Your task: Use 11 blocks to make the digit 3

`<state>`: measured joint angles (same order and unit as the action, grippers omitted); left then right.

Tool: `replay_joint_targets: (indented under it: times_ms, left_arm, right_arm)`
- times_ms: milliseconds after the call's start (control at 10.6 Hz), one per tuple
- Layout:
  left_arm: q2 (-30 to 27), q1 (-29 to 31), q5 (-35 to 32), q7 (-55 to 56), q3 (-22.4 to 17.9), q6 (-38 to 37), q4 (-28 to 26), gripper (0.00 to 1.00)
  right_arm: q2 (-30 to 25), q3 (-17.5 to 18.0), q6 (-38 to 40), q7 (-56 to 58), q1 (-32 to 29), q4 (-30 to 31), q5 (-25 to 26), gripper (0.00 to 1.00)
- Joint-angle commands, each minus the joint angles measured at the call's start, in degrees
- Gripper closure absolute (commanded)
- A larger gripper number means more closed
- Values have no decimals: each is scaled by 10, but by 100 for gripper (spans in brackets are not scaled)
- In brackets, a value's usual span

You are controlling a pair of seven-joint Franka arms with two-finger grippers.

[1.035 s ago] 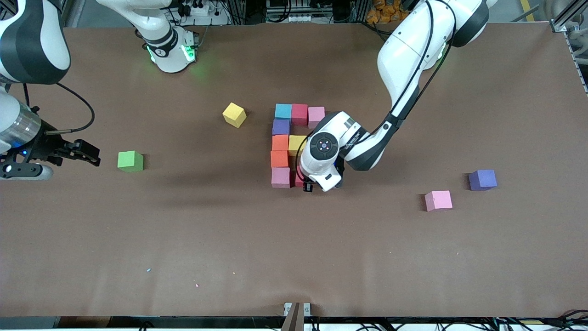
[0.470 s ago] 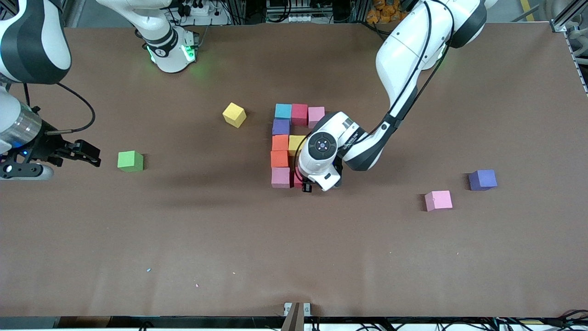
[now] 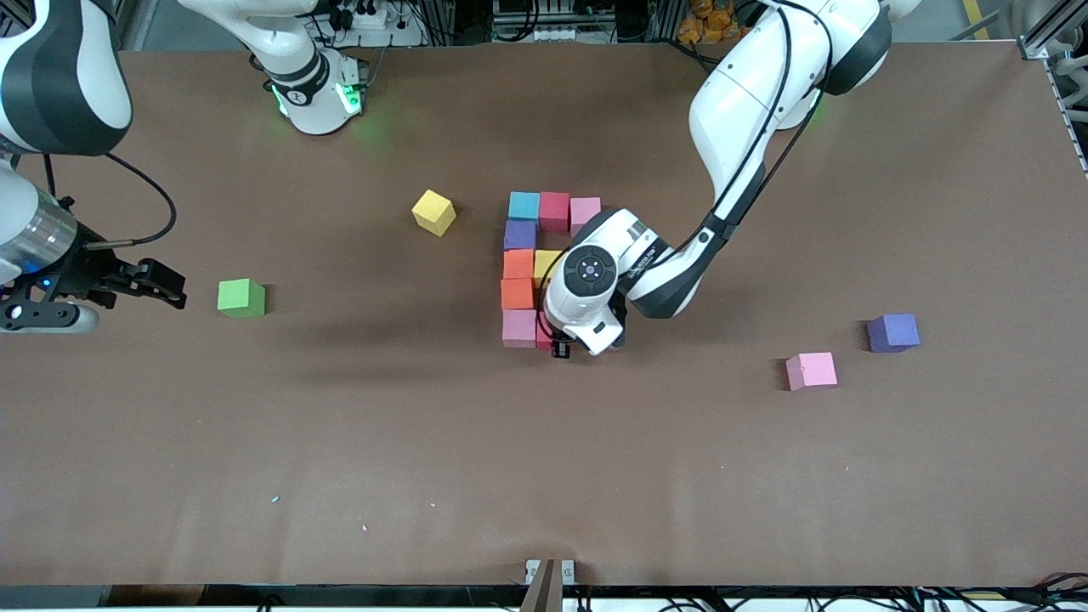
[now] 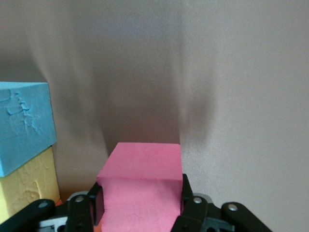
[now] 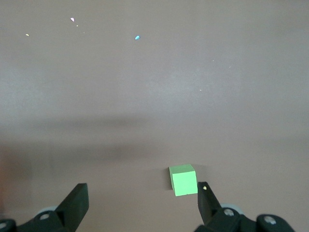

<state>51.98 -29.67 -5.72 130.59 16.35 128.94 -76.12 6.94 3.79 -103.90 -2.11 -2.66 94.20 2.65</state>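
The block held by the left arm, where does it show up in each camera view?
Front view: only a red sliver of the held block peeks out under the left gripper, beside the pink block of the figure.
Left wrist view: held block low in the middle, between the jaws.
Right wrist view: not in it.
Shared landmark: the yellow block in the figure.

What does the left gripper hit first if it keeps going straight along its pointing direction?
Likely the table. The left gripper points down at it, shut on a red cube, so the cube's underside would touch first. How much gap is left is unclear. The light blue cube and yellow cube sit beside that line.
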Motion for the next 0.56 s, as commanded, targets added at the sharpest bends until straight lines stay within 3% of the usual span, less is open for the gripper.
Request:
replay_joint_targets:
  times_ms: [0, 470]
  left_arm:
    - [22, -15, 12, 6, -12, 7, 22, 100]
    - [22, -21, 12, 4, -12, 8, 20, 100]
  right_arm:
    - [-4, 1, -2, -1, 2, 2, 12, 0]
    - [-4, 1, -2, -1, 1, 2, 11, 0]
